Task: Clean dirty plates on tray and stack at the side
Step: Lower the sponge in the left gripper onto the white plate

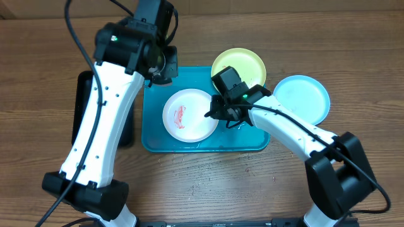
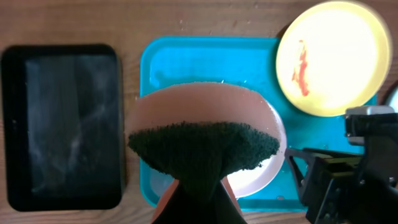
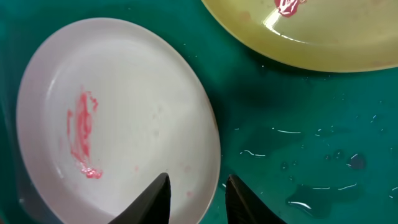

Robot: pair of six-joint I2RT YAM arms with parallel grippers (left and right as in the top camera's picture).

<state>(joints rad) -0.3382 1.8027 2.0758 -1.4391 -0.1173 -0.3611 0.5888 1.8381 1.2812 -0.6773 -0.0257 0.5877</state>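
Plate rim [image 3: 213, 146] lies inside right claw [image 3: 198, 186], seemingly ungripped.

A brown wood-grain worktop [image 1: 38, 94] fills the overhead view, its grain running left to right. Light falls evenly from above, casting soft shadows on the wood, with small pale specks near its front.

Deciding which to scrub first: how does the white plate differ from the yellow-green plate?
The white plate lies flat inside the tray; the yellow-green plate rests across the tray's far corner, partly over the rim. The right gripper straddles the white plate's edge with fingers apart; the yellow-green plate lies clear of those fingers. Both are round, shallow and carry a red smear.
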